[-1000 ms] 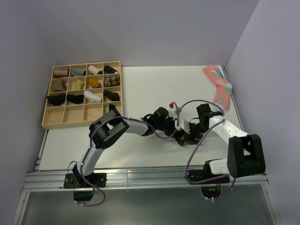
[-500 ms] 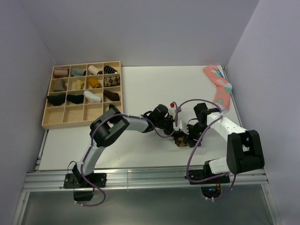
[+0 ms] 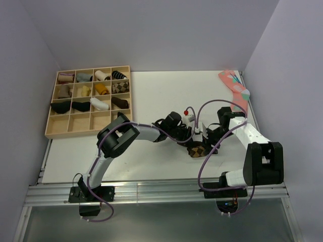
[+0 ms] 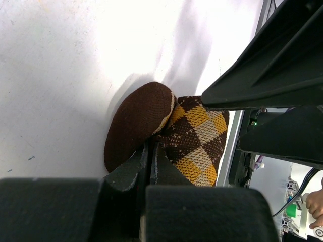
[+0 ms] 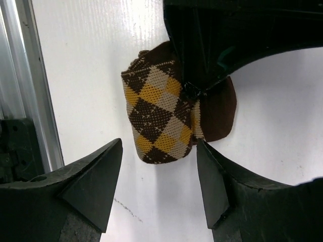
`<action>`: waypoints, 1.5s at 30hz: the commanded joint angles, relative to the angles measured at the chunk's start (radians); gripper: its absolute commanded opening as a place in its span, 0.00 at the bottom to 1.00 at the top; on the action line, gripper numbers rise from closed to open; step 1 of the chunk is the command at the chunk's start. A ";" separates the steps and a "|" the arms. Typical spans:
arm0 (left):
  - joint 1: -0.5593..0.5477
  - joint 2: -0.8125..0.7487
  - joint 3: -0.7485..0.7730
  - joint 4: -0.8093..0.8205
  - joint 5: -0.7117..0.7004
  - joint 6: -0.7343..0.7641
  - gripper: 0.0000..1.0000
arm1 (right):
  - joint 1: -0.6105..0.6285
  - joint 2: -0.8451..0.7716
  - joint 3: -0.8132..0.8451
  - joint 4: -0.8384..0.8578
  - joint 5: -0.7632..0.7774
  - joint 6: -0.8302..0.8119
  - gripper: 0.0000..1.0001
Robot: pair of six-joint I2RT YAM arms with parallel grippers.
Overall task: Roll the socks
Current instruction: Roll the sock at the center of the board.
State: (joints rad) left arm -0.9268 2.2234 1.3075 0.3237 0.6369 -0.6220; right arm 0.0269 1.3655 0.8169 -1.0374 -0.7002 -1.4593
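The dark brown sock with orange-tan argyle diamonds (image 3: pixel 197 149) lies bunched into a short roll on the white table, near the front edge. Its plain brown toe flap (image 4: pixel 136 121) sticks out beside the argyle part (image 5: pixel 156 106). My left gripper (image 3: pixel 191 142) reaches in from the left. Its jaws (image 4: pixel 151 147) are shut, pinching the sock where the brown flap meets the argyle. My right gripper (image 3: pixel 207 139) is open and empty. In the right wrist view its fingertips (image 5: pixel 159 143) stand wide apart just short of the roll, not touching it.
A wooden compartment tray (image 3: pixel 88 134) with several rolled socks stands at the back left. A pink sock with teal patches (image 3: pixel 235 94) lies at the back right by the wall. The table's metal front rail (image 5: pixel 25 75) runs close to the roll.
My right gripper has stayed open and moved up a little. My left gripper has stayed pinched on the sock.
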 commanded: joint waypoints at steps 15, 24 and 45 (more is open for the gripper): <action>0.002 0.088 0.007 -0.193 -0.062 0.056 0.00 | 0.041 0.026 -0.019 -0.020 0.030 -0.047 0.68; 0.002 0.102 0.022 -0.170 -0.026 0.027 0.00 | 0.080 0.053 -0.033 0.059 0.085 0.013 0.67; 0.000 -0.004 -0.114 0.004 -0.146 -0.080 0.05 | 0.091 0.314 0.165 -0.075 0.105 0.166 0.42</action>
State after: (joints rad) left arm -0.9115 2.2265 1.2621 0.4091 0.6491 -0.7300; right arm 0.1013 1.6691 0.9550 -1.0935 -0.6018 -1.3647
